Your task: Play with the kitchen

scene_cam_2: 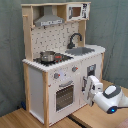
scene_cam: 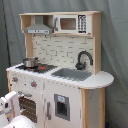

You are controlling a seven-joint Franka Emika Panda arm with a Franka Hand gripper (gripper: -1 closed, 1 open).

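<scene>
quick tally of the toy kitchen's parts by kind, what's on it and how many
hood: 1
microwave: 1
faucet: 1
sink: 1
pot: 1
oven door: 1
knobs: 2
total: 8

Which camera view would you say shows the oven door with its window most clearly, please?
The second exterior view shows the oven door best: it is seen at an angle, its window and handle fully visible below the knobs. In the first exterior view the oven door sits at the lower left, partly hidden behind the robot arm.
</scene>
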